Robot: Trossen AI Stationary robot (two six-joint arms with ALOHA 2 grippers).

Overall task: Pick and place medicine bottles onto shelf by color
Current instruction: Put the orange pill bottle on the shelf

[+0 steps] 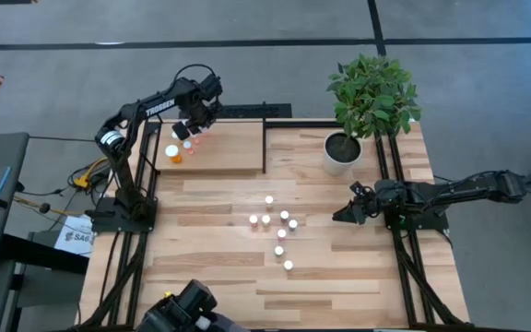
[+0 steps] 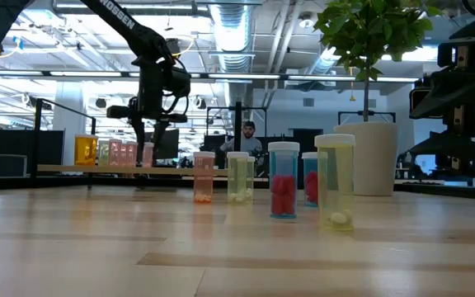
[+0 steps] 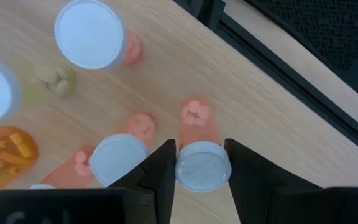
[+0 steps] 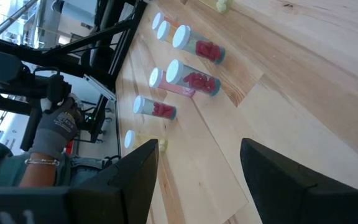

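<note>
My left gripper [image 3: 199, 147] hangs over the shelf [image 1: 233, 148] at the table's far left, pointing down, shut on a medicine bottle [image 3: 197, 124] with pink pills and a white cap. Other bottles stand around it on the shelf: an orange one [image 1: 172, 154], pink ones [image 3: 118, 158] and a yellowish one [image 3: 55, 78]. Several more medicine bottles [image 1: 282, 231] stand upright in the middle of the table, red, pink and yellowish [image 2: 335, 181]. My right gripper [image 1: 344, 214] rests open near the table's right edge, away from them. My left gripper pinches the white cap [image 3: 184, 169] of the pink-pill bottle between its two fingers, one on each side of the cap. The fingers come from above, pointing down. The bottle stays upright below them; whether its bottom stands on the shelf board I cannot tell.
A white pot with a green plant [image 1: 342, 152] stands at the far right, beside the shelf's black frame [image 1: 265, 138]. A person sits beyond the table [image 2: 250, 136], and a gloved hand [image 4: 51, 127] shows off the table's edge. A dark hand-held control device shows at the near edge.
</note>
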